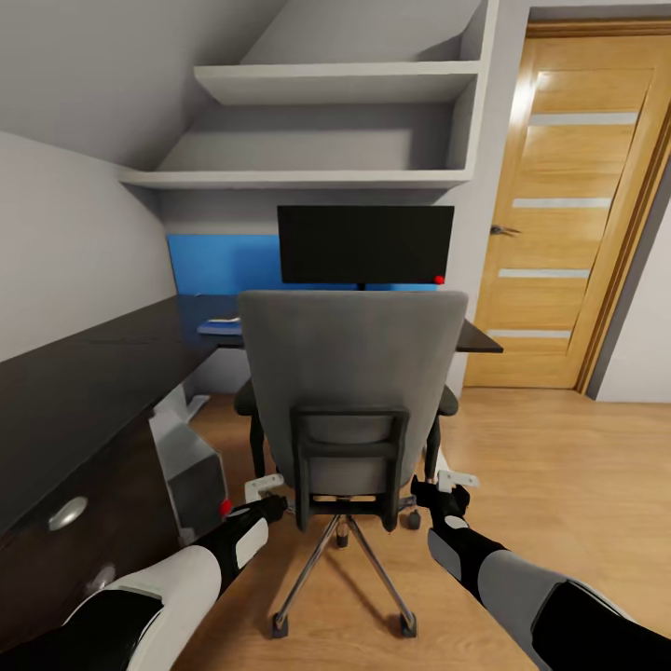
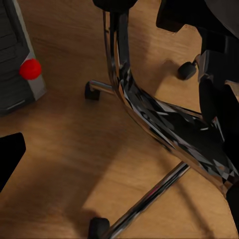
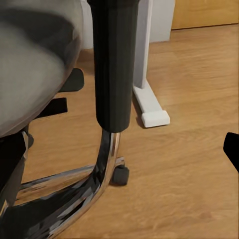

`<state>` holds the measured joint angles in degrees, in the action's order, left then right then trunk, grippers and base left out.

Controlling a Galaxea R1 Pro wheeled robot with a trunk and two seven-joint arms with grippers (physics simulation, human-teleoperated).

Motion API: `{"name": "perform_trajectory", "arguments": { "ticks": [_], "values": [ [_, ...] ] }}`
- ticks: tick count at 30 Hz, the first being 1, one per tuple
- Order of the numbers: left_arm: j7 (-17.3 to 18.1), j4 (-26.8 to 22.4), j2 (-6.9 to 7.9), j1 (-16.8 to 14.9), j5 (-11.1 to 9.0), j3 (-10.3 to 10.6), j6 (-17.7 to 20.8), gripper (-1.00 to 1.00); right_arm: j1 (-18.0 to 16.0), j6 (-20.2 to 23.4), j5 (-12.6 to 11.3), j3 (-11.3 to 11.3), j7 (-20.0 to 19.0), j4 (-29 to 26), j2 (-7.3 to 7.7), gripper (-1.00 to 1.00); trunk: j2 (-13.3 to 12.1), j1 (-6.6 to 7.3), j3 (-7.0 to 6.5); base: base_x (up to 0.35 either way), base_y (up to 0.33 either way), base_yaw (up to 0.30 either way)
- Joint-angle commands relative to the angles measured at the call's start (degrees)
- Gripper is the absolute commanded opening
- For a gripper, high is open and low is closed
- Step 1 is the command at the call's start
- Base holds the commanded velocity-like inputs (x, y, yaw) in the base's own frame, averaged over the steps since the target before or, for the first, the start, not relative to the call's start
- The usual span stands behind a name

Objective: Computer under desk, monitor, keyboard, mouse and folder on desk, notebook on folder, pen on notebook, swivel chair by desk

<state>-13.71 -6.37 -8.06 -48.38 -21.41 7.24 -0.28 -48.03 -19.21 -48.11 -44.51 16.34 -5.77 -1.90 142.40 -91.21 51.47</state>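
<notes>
The swivel chair [image 1: 352, 368] stands directly ahead, its grey backrest toward me, pushed close to the black desk [image 1: 84, 382]. Above the backrest, the monitor [image 1: 365, 244] rises on the desk. The silver-grey computer [image 1: 191, 466] sits on the floor under the desk; the left wrist view shows its red light [image 2: 30, 68]. A flat pale-blue thing [image 1: 221, 325], perhaps the folder, lies on the desk left of the chair. My left gripper [image 1: 267, 489] is open low beside the chair's left chrome armrest post [image 2: 115, 55]. My right gripper [image 1: 447, 485] is open by the dark right post [image 3: 114, 64]. Keyboard, mouse, notebook and pen are hidden.
A wooden door [image 1: 568, 214] stands at the right with bare wood floor [image 1: 559, 466] before it. The desk's white leg and foot [image 3: 149, 107] stand just behind the chair's right side. The chair's star base and casters [image 1: 343, 568] spread between my arms. Shelves [image 1: 335, 84] hang above the monitor.
</notes>
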Motion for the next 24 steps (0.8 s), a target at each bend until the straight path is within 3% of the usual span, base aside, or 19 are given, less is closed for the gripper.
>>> {"name": "perform_trajectory", "arguments": {
  "ticks": [1, 24],
  "values": [
    [-0.22, -0.04, -0.02, -0.05, -0.6, 1.11, -0.01, 1.0, -0.05, 0.05, 0.24, -1.19, 0.01, -0.12, -0.04, 1.0, 0.02, -0.02, 0.05, 0.328, -0.024, 0.0],
    [-0.27, 0.03, -0.02, -0.05, -0.65, 1.11, -0.1, 1.0, -0.05, 0.05, 0.3, -1.28, 0.01, -0.11, -0.04, 1.0, 0.02, -0.02, 0.05, 0.306, -0.002, 0.0]
  ]
}}
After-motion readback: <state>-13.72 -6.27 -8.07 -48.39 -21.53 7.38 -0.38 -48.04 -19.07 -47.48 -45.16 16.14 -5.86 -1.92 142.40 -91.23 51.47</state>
